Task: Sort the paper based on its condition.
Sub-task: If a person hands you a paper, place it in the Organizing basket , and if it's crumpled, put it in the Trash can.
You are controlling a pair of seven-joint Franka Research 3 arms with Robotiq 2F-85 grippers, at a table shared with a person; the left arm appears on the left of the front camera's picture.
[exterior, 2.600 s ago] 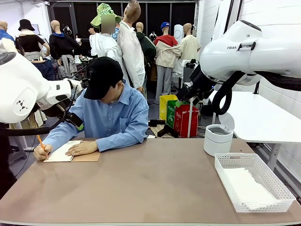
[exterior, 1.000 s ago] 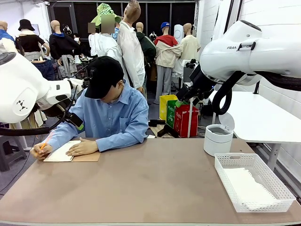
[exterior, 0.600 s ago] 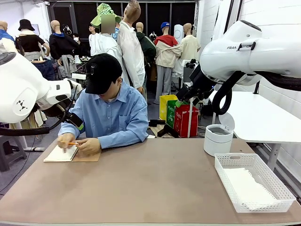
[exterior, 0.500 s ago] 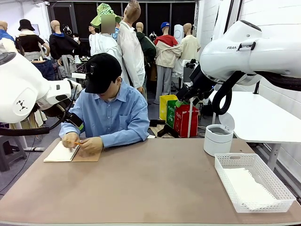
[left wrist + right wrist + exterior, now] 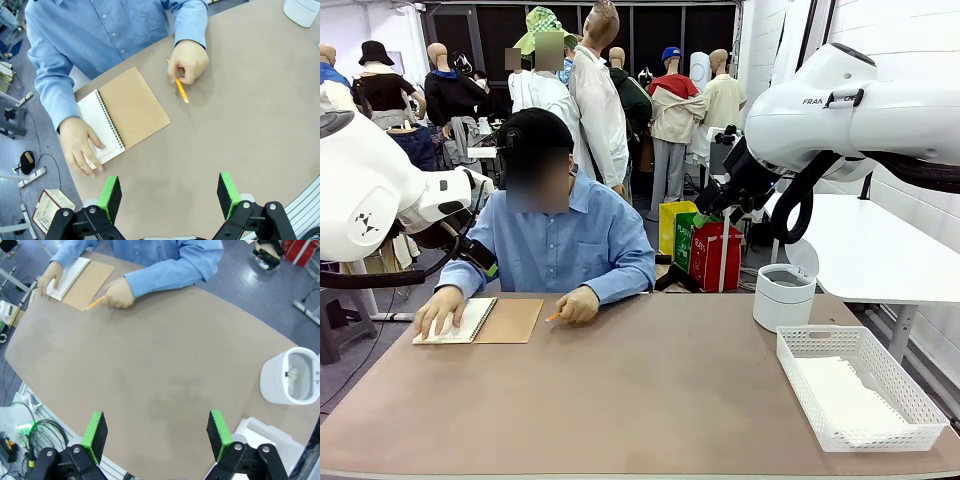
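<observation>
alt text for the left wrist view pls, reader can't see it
Seen from above, a person in a blue shirt sits at a brown table, one hand flat on the white page of an open spiral notebook, the other hand holding a yellow pencil on the tabletop. The left gripper hangs open over bare table, holding nothing.

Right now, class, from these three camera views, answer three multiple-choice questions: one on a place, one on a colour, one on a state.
1. Where is the white basket?
A) on the table, robot's right side
B) on the table, robot's left side
C) on the floor

2. The pencil is:
A) blue
B) yellow-orange
C) black

3. The left gripper is:
A) shut on the pencil
B) shut on the basket
C) open, empty

Key: 1A, it stands at the front view's right side. 2B, as seen in the person's hand. 3C, its jaws stand apart above bare table.
</observation>
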